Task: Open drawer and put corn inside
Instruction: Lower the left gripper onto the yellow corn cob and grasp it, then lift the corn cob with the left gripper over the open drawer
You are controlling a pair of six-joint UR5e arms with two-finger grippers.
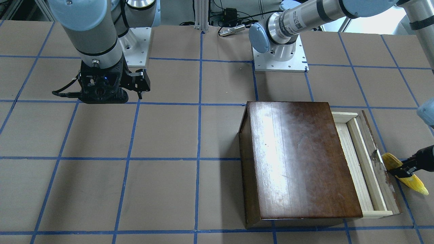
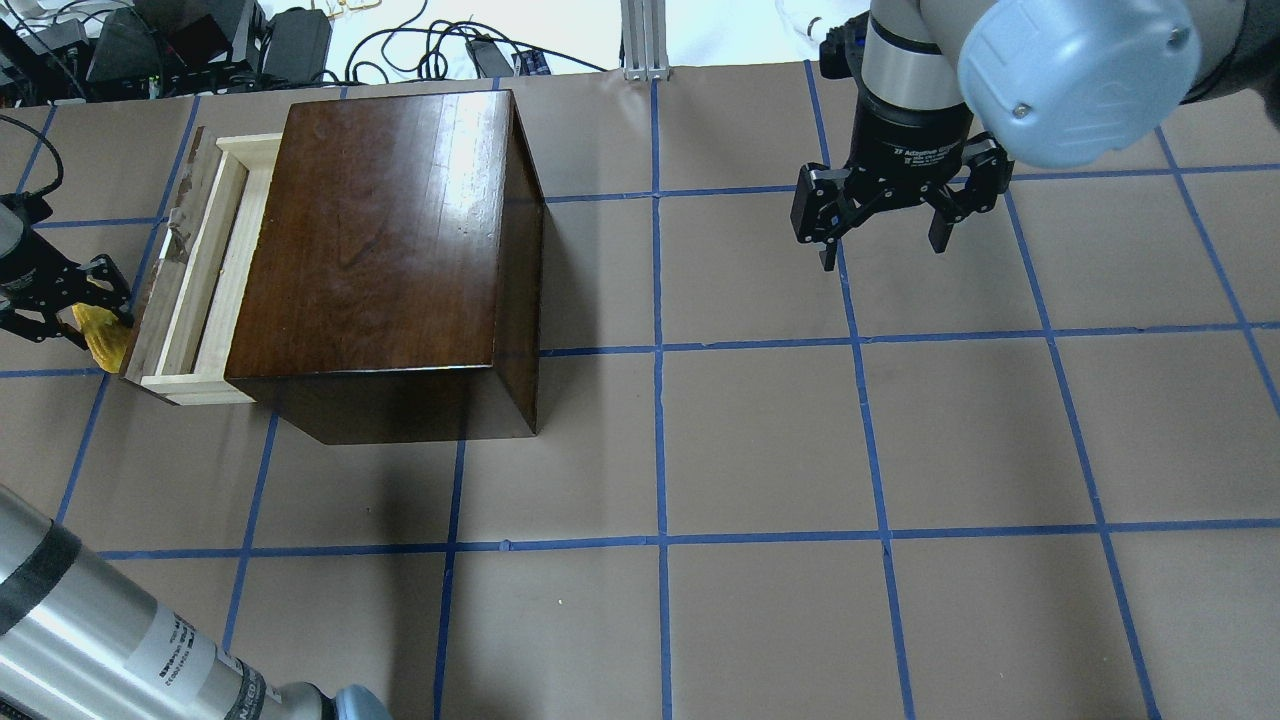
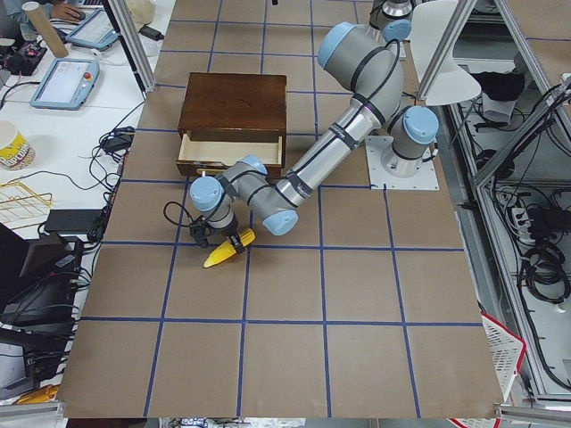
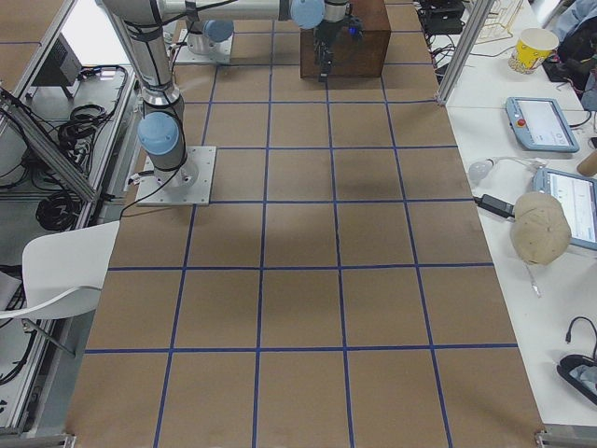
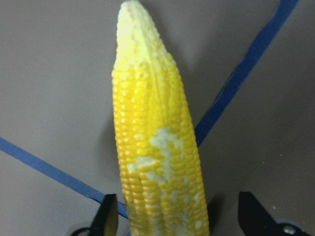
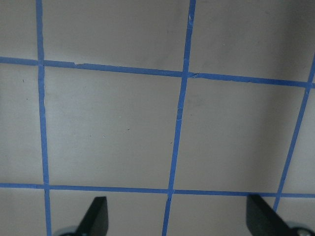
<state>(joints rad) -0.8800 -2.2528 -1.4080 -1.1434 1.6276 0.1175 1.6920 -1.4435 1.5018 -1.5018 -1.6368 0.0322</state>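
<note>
The dark brown wooden box [image 1: 298, 159] stands on the table with its drawer [image 1: 356, 159] pulled partly out, showing a pale wood tray and a chipped dark front panel [image 2: 165, 270]. The yellow corn [image 1: 415, 183] lies on the table just outside the drawer front, and also shows in the overhead view [image 2: 103, 340] and the left wrist view [image 5: 152, 147]. My left gripper [image 2: 90, 320] is down over the corn, its fingers open on either side of the cob [image 5: 174, 219]. My right gripper [image 2: 882, 245] is open and empty, hovering far from the box.
The table is brown paper with a blue tape grid [image 2: 660, 350]. Both arm bases [image 1: 279, 57] are bolted at the robot's edge. Cables and electronics [image 2: 200, 40] lie beyond the far edge behind the box.
</note>
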